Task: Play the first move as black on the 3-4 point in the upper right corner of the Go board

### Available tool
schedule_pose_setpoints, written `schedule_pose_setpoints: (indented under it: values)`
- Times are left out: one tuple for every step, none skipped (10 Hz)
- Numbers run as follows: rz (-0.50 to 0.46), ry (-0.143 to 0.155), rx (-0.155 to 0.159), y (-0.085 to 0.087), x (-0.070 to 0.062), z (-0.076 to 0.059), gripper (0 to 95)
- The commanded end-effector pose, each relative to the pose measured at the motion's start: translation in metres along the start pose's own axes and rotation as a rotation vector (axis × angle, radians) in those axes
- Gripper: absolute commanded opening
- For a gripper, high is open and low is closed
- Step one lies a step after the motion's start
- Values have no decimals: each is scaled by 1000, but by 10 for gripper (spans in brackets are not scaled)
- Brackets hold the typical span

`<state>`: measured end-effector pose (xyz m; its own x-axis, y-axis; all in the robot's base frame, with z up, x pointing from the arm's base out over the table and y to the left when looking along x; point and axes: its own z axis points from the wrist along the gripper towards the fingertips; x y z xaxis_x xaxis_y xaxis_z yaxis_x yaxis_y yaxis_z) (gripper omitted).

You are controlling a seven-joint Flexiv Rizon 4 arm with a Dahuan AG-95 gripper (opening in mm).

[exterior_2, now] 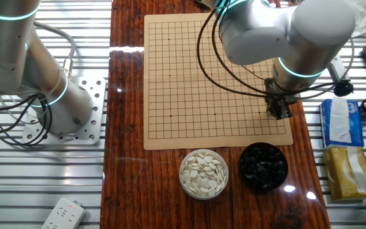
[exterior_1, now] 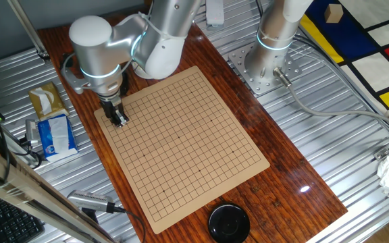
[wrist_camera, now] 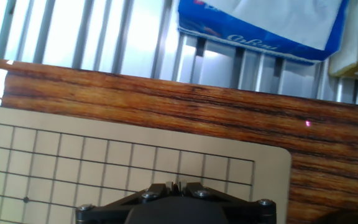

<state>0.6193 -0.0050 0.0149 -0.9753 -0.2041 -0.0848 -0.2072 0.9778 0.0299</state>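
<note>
The Go board (exterior_1: pixel 188 142) lies on the wooden table with no stone on its grid. My gripper (exterior_1: pixel 120 121) stands low over the board's corner nearest the tissue packs, also seen in the other fixed view as the gripper (exterior_2: pixel 280 114). In the hand view the gripper (wrist_camera: pixel 176 185) is shut, with a thin dark sliver, the black stone, pinched between the tips. The tips sit about four lines in from the board's (wrist_camera: pixel 104 155) side edge, a few lines from the adjoining edge. The 3-4 point under them is hidden by the hand.
A bowl of black stones (exterior_2: pixel 263 166) and a bowl of white stones (exterior_2: pixel 203 173) stand just off the board's near edge. Tissue packs (exterior_2: pixel 338 121) lie beside the table on the ribbed metal. The second arm's base (exterior_2: pixel 68 114) stands at the left. A black bowl lid (exterior_1: pixel 229 223) rests near the board's far end.
</note>
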Motion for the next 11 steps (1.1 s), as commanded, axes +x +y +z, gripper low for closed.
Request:
schedule_pose_setpoints:
  values:
    - [3,1,-2,1,1,-1,0]
    - [6,-2,-2,1,1,-1,0]
    - [8,-3,-2,1,1,-1,0]
    - [9,-3,-2,1,1,-1,0]
    - [9,-4,-1,1,1,-1,0]
    - [9,-5,-1,1,1,-1,0]
    - [4,-5,0,1,1,-1,0]
    - [-4,-8,0,1,1,0,0]
    - [-11,-10,1,1,1,0,0]
    - [-17,-17,1,1,1,1,0]
    - [-24,-23,1,1,2,2,0]
